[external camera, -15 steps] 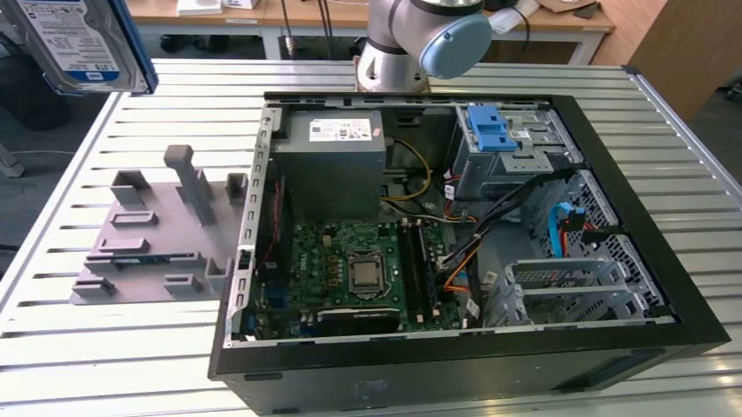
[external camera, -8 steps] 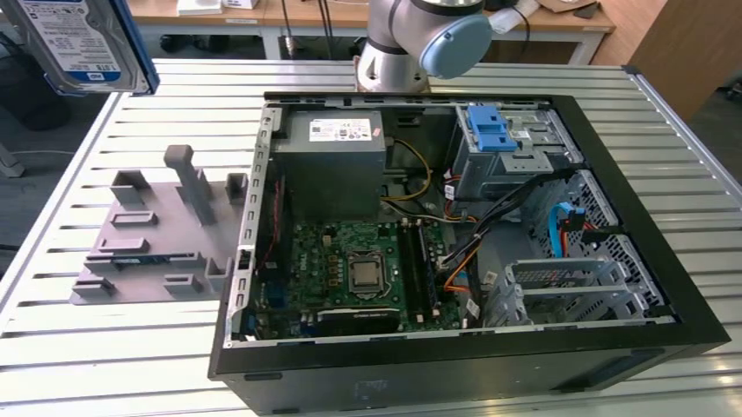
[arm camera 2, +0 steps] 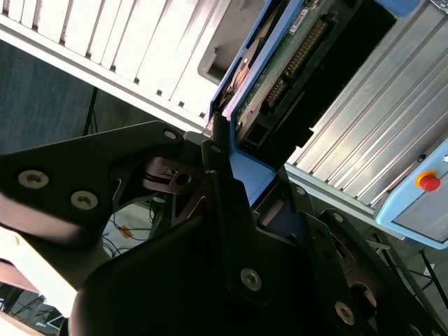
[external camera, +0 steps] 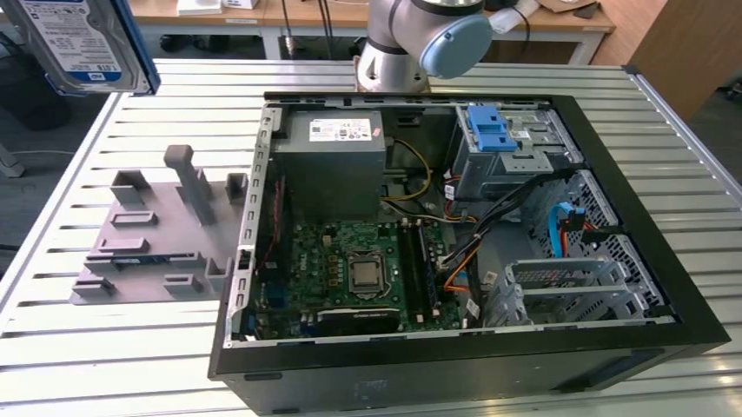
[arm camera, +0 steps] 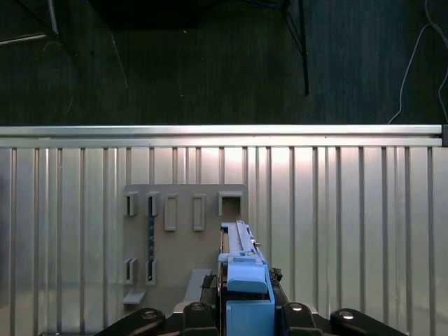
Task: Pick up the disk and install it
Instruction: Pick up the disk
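- Blue plastic carrier bracket frames the disk (external camera: 83, 39), which hangs high above the table (external camera: 116, 365) at the exterior view's left, clear of everything around it so that it can travel freely.
- Pincer (arm camera 2: 246, 164) is clamped on the disk's bracket in the second wrist view. Its dark fingers (arm camera 2: 222, 175) press the blue frame rather than the green circuit board, likely to spare the electronics.
- In the first wrist view the disk (arm camera: 243, 269) stands edge-on in that grip, above the grey holder fixture (arm camera: 183, 231), whose upright slots look shaped to keep such parts standing.
- Open computer case (external camera: 440, 360) lies on its side on the slatted table, which gives access from above. Its drive cage (external camera: 516, 143), topped by a light-blue latch (external camera: 487, 130), sits in the far corner near the power supply (external camera: 330, 152).
- Installation is not yet done: the disk is well apart from the case.
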